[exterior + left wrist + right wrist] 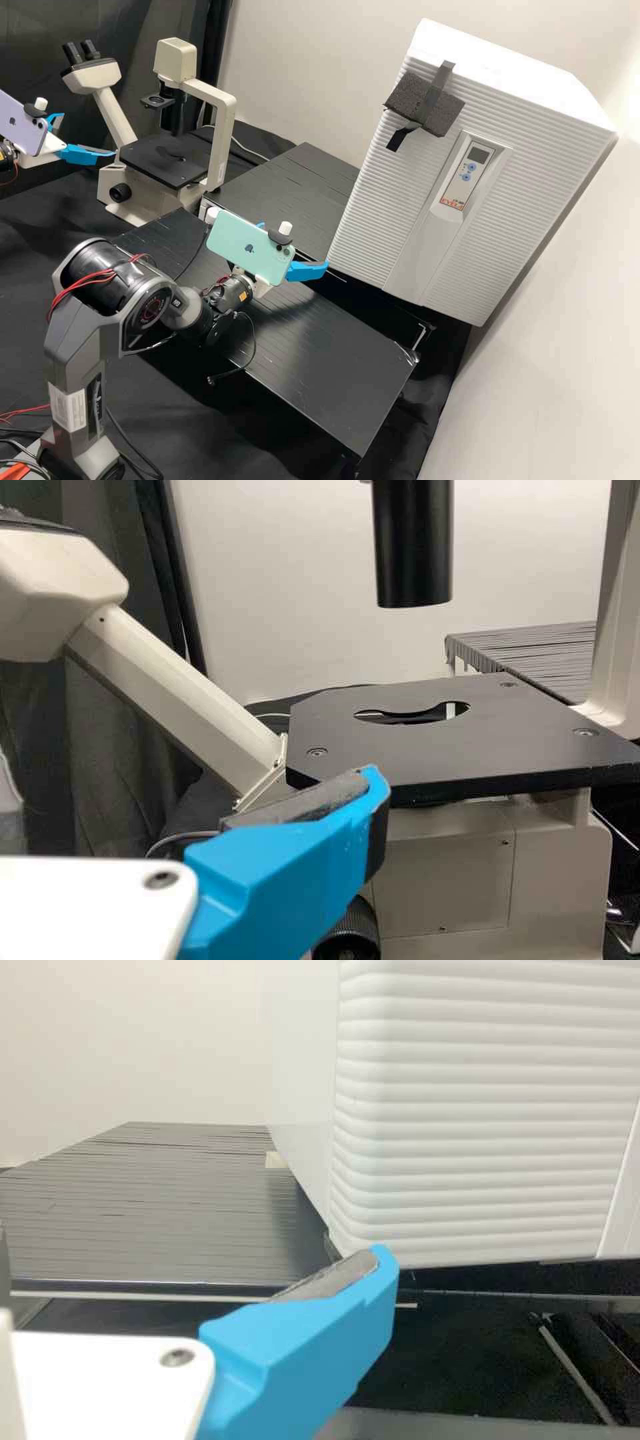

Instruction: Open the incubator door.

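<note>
Incubator [380, 200], high view: large white body, upper right of frame, on a black counter [312, 175]. Its ribbed door [370, 230] appears closed, lying flush with the body. Control panel [468, 173] with a small display on the front, toward the middle right. Grey foam block [427, 103] on the ribbed face near its upper corner, held by dark tape [443, 75].

Right hand [295, 245], centre of frame: blue fingers wide apart, holding nothing. One fingertip by the incubator's lower left corner; contact cannot be told from here. Mint-green phone [248, 248] mounted over this hand. Second stretch of black counter [320, 347] under the arm, running to lower right.

Left hand [89, 135], far left: fingers spread, grip empty, well apart from the incubator. Lilac phone [23, 127] above it. White microscope [223, 133] at upper left, the hand just beside it by sight line.

Left wrist view: one blue finger plain, the microscope's black stage [470, 735] and slanting eyepiece arm beyond it. Nothing in the grasp.

Right wrist view: blue finger with grey pad [330, 1278] near the incubator's lower front corner, where ribbed face meets smooth side. Gap between the fingers wide, nothing gripped. Touching or merely close, cannot say. Dark ribbed counter top runs back alongside the smooth side.
</note>
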